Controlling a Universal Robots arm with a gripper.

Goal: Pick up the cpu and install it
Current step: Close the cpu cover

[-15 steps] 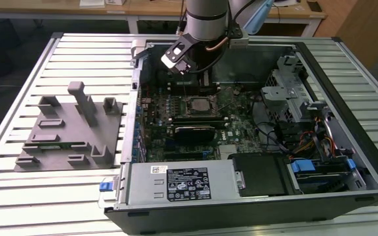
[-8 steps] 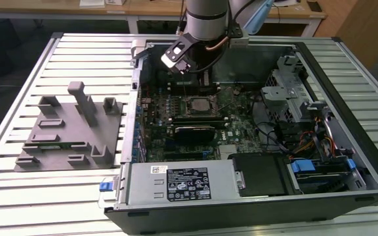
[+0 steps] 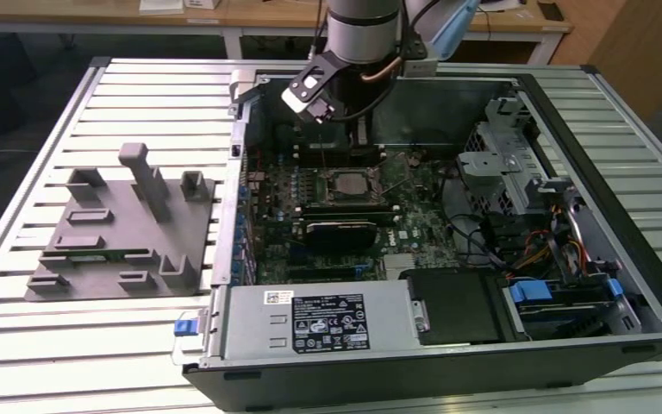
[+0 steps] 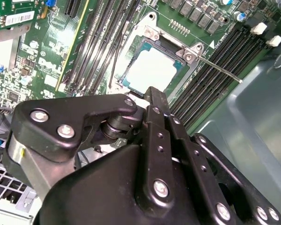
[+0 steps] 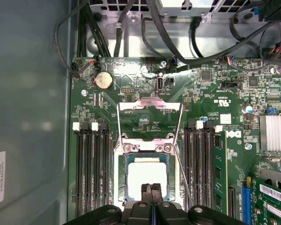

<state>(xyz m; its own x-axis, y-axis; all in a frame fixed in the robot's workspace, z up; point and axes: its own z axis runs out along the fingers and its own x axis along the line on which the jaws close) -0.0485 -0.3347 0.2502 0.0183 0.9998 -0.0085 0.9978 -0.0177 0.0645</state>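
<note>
Slatted metal table (image 3: 135, 95) carrying an open computer case (image 3: 641, 285); grey fixture (image 3: 113, 233) on the exterior view's left | cpu (image 5: 147, 177) lies flat in the motherboard socket (image 5: 145, 157); load plate (image 5: 150, 104) swung up | gripper (image 5: 151, 191) just above the cpu's near edge; fingers pressed together, gripping nothing

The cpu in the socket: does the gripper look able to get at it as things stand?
Probably yes. The hinged frame stands open, the cpu lies bare, and the gripper hangs just above its edge with nothing between. Its fingers look shut, though.
</note>
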